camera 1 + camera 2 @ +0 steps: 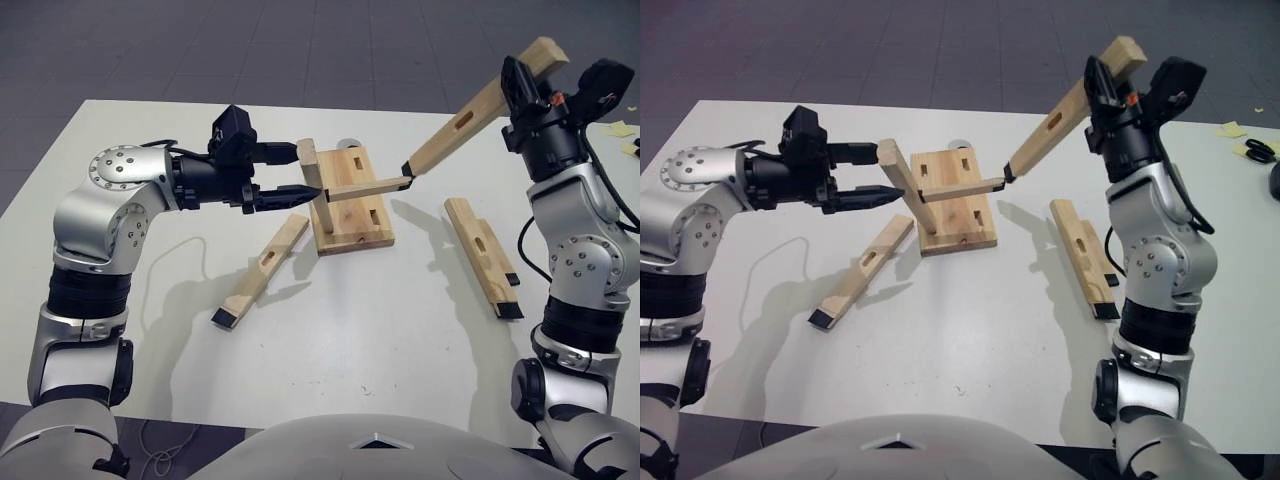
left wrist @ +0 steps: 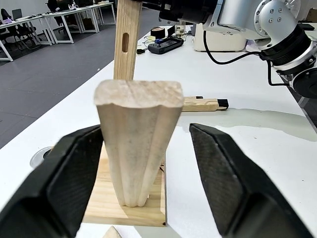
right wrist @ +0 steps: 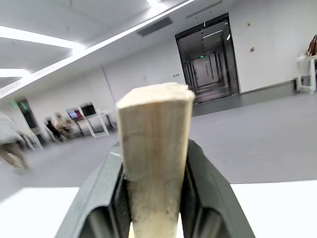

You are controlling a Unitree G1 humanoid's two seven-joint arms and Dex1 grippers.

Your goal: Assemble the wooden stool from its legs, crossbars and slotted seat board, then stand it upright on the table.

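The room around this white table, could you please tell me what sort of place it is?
Probably an open-plan office or lab: rows of desks, a grey floor, strip ceiling lights and a wide doorway opening onto a corridor.

The left arm reaches forward with the elbow bent and the wrist level. Its left pincer (image 1: 306,171) is spread wide, and the 2 fingers (image 2: 74,183) flank the upright leg (image 2: 136,144), one possibly touching it. The right arm is raised with the forearm near vertical. The right pincer (image 1: 522,88) is clamped on the slanted leg (image 1: 470,115) near its upper end.
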